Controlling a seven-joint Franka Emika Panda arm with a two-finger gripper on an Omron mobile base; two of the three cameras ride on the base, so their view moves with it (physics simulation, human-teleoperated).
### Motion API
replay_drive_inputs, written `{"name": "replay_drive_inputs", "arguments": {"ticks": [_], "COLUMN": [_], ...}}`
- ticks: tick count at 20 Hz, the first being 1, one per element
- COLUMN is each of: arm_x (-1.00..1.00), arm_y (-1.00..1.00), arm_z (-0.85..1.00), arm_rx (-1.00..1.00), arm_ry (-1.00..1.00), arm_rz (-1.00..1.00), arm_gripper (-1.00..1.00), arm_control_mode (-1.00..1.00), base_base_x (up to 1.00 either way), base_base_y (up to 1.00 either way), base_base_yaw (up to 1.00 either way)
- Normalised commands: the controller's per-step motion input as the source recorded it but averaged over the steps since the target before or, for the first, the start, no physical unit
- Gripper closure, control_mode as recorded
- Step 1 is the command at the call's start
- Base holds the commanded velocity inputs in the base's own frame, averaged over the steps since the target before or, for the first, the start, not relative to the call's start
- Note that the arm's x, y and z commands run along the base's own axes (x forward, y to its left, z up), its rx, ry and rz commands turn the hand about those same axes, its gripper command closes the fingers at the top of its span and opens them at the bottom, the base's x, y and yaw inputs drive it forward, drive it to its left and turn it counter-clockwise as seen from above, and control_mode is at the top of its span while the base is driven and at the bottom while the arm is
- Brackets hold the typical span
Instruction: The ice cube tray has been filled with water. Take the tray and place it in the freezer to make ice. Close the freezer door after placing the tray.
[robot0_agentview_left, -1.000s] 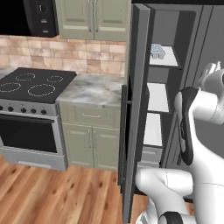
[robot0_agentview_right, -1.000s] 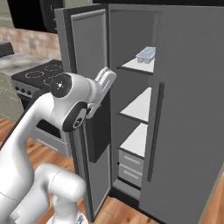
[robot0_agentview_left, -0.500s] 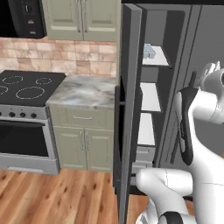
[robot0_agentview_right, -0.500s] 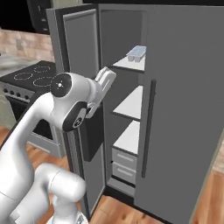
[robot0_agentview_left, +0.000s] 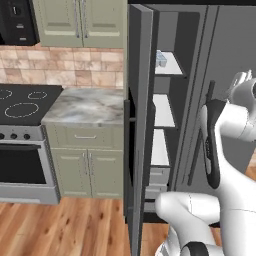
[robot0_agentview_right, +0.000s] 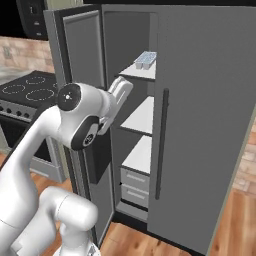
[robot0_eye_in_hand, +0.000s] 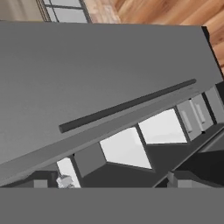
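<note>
The ice cube tray (robot0_agentview_right: 146, 59) lies on the top white shelf of the freezer (robot0_agentview_right: 137, 115), its pale cells of water facing up. It is also on that shelf from the left side, the tray (robot0_agentview_left: 161, 58), and shows small in the hand view as the tray (robot0_eye_in_hand: 65, 180). The freezer door (robot0_agentview_left: 136, 125) stands swung wide open, edge-on to the left base camera and as a grey panel, the freezer door (robot0_agentview_right: 82, 65), from the right. My gripper (robot0_agentview_right: 121, 91) hangs raised in front of the freezer opening, well short of the shelves, open and holding nothing. Its fingertips show in the hand view.
The fridge's other grey door (robot0_agentview_right: 200, 125) is closed, with a long dark handle (robot0_agentview_right: 161, 145). Left of the freezer door are a marble counter (robot0_agentview_left: 85, 105) over pale green cabinets (robot0_agentview_left: 87, 170) and a stove (robot0_agentview_left: 17, 107). Wooden floor (robot0_agentview_left: 65, 225) lies in front.
Both base views have shifted, so the camera has moved with the base. The arm keeps its pose, the tray stays on the top shelf and the freezer door stays open.
</note>
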Motion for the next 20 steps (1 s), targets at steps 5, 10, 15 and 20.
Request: {"name": "replay_drive_inputs", "arguments": {"ticks": [5, 10, 15, 20], "arm_x": [0.03, 0.02, -0.02, -0.02], "arm_y": [0.07, 0.0, 0.25, 0.63], "arm_z": [0.0, 0.0, 0.0, 0.0], "arm_rx": [0.0, 0.0, -0.03, -0.11], "arm_ry": [0.0, 0.0, -0.02, -0.04], "arm_rz": [-0.04, -0.01, 0.0, 0.0], "arm_gripper": [-1.0, -1.0, -1.0, -1.0], "arm_control_mode": [-1.0, -1.0, -1.0, -1.0], "base_base_x": [0.0, 0.0, 0.0, 0.0], "base_base_y": [0.0, 0.0, 0.0, 0.0], "base_base_yaw": [0.0, 0.0, 0.0, 0.0]}}
